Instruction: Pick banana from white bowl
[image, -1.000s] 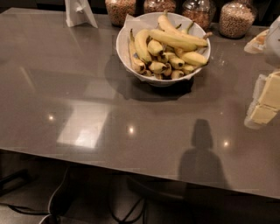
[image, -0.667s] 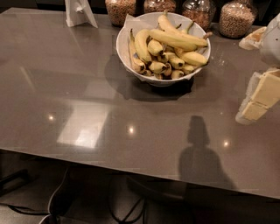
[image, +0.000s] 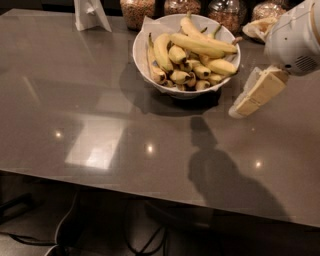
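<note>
The white bowl (image: 142, 47) stands at the back middle of the grey table, with paper lining at its rim, and is full of yellow bananas. The banana (image: 202, 45), long, slender and nearly straight, lies across the top of the pile with its brownish stem end pointing right. Short stubby bananas with dark tips (image: 180, 77) lie below it. My gripper (image: 239, 110) hangs from the white arm at the right. It is just right of the bowl's rim, above the table and apart from the bananas.
Several glass jars (image: 135, 10) of grains stand in a row behind the bowl. A white folded stand (image: 91, 15) is at the back left. One finger of my gripper is at the back right. The table's front edge (image: 150, 192) runs across the lower view.
My gripper has moved left and a little away from me, from the right edge of the view to beside the bowl's right rim. The bowl and bananas have not moved.
</note>
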